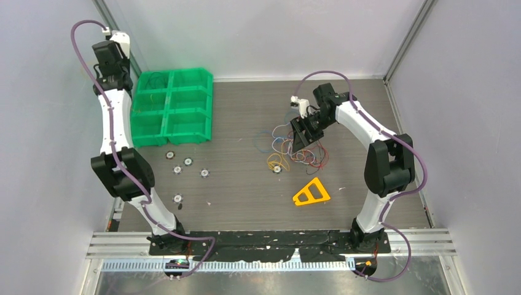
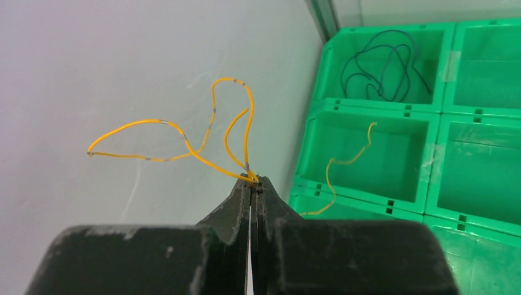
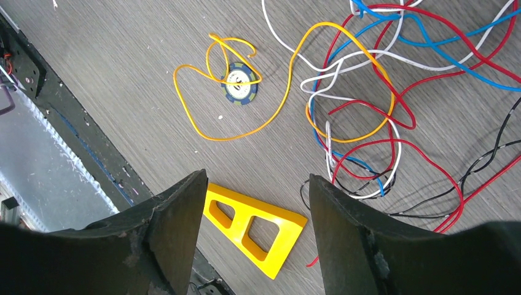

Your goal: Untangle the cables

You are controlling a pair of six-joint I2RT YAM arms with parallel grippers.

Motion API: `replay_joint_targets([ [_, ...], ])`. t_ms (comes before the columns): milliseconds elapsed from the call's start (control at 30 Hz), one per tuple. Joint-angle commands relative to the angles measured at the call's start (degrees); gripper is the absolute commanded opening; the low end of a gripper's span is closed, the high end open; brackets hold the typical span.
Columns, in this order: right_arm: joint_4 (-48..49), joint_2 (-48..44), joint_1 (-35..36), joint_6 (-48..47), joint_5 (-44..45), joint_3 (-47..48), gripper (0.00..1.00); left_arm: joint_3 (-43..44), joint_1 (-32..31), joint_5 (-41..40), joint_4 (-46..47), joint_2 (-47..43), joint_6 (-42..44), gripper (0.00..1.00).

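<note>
- Right wrist view: the only print in sight is on the face of a round chip (image 3: pixel 241 84), and it is too small to read.
- The top view shows six chips: that one among the wires, and five other chips (image 1: pixel 187 161) scattered left of centre.
- There is one green bin (image 1: pixel 174 106) with six compartments at the back left. One yellow triangular piece (image 1: pixel 311 193) lies near the front.
- The cables (image 1: pixel 295 147) lie in a loose tangle on the table (image 1: pixel 246 203), right of centre, under the right gripper (image 1: pixel 302 140). The strands cross too much to count.
- The right wrist view gives their colours most clearly: red, blue, white and black, with an orange-yellow strand looped over the chip. It also shows the right gripper's fingers standing well apart over the table, with nothing between them.
- Only the left wrist view shows the left gripper (image 2: pixel 253 181), pinched together on a yellow cable (image 2: pixel 184 144). Its loops stand out against the pale wall. I cannot tell whether it is one strand or two.
- That same view looks into the bin. A dark blue cable (image 2: pixel 381 61) is coiled in one compartment, and a second yellow wire (image 2: pixel 350 160) lies in the compartment beside it.
</note>
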Motion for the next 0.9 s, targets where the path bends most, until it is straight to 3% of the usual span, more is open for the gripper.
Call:
replay_joint_targets([
  [0,0.3,-1.7,-0.7,-0.7,-1.0,-0.6,0.68,-0.4,1.1,9.7,6.4,2.1,1.7,0.00],
  [300,0.4,-0.6,-1.9,-0.8,-1.8,-2.2,0.68,-4.8,3.1,30.9,-0.6,6.6,-3.1,0.00],
  [500,0.3,-0.1,-2.9,-1.0,-1.8,-3.2,0.67,3.7,5.1,40.3,-10.1,15.1,-7.4,0.00],
  [867,0.4,1.1,-3.8,-0.6,-2.4,-4.4,0.67,14.5,6.5,44.1,-17.8,26.9,-15.6,0.00],
])
